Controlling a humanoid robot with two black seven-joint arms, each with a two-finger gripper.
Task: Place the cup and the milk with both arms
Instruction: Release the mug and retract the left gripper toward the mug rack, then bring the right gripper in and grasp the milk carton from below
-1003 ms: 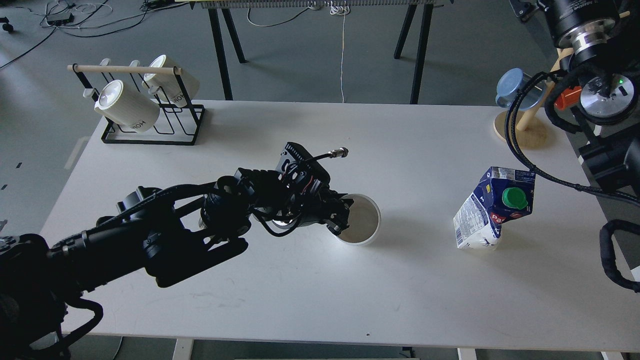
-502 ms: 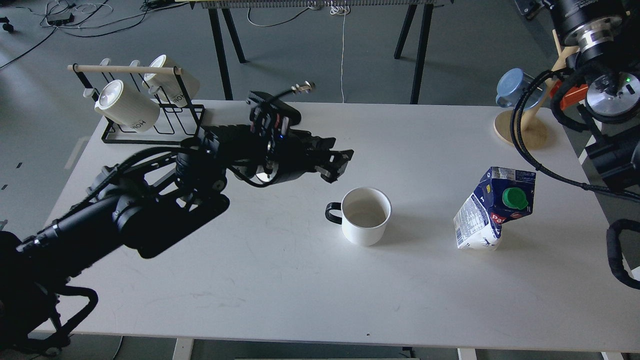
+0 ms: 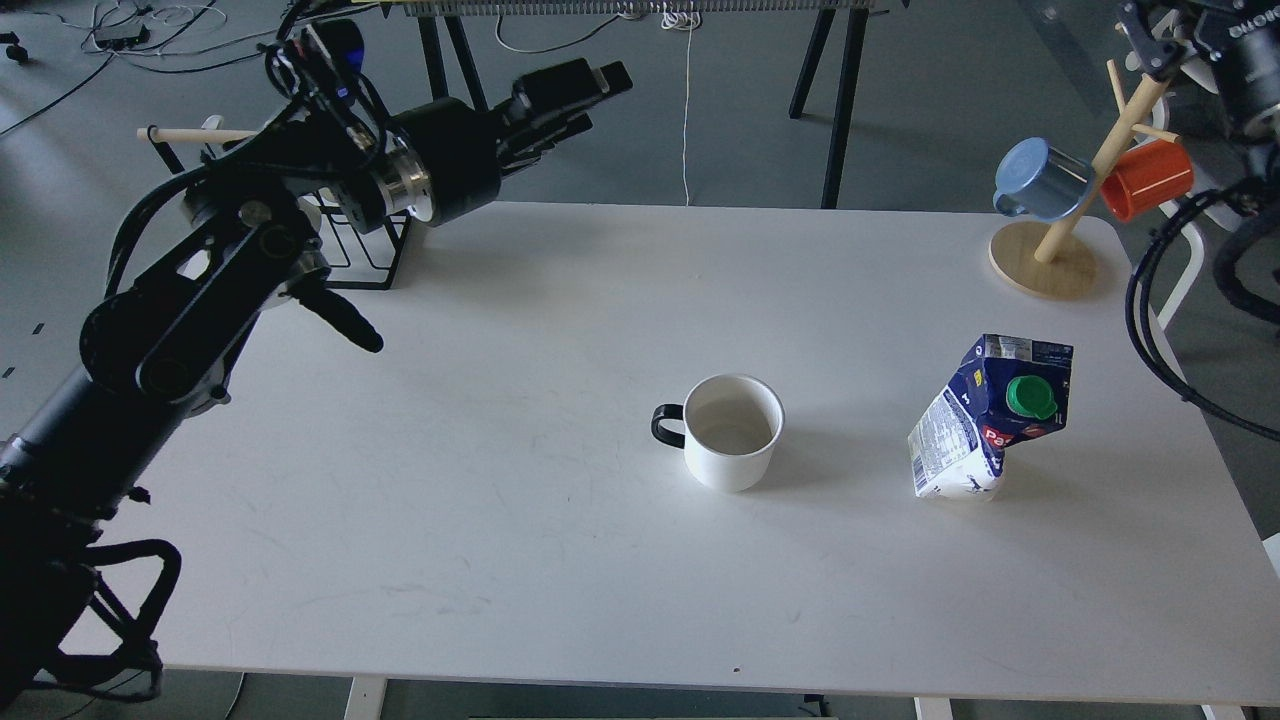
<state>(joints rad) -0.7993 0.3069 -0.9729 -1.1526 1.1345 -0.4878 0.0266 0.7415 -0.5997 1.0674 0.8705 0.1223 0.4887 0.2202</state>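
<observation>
A white cup (image 3: 733, 430) with a black handle stands upright near the middle of the white table (image 3: 500, 520), handle to the left. A blue and white milk carton (image 3: 985, 420) with a green cap stands upright, to the cup's right. My left gripper (image 3: 575, 98) is raised high above the table's back left, far from the cup, with its fingers apart and empty. Only the right arm's body and cables (image 3: 1245, 60) show at the top right edge. Its gripper is out of view.
A black wire rack (image 3: 345, 250) with cream mugs stands at the back left, mostly hidden behind my left arm. A wooden mug tree (image 3: 1045, 262) with a blue cup (image 3: 1040, 180) and an orange cup (image 3: 1145, 178) stands at the back right corner.
My left gripper let go of the cup, then rose and pulled back to the upper left. The cup stands free. The right arm shifted a little to the right.
</observation>
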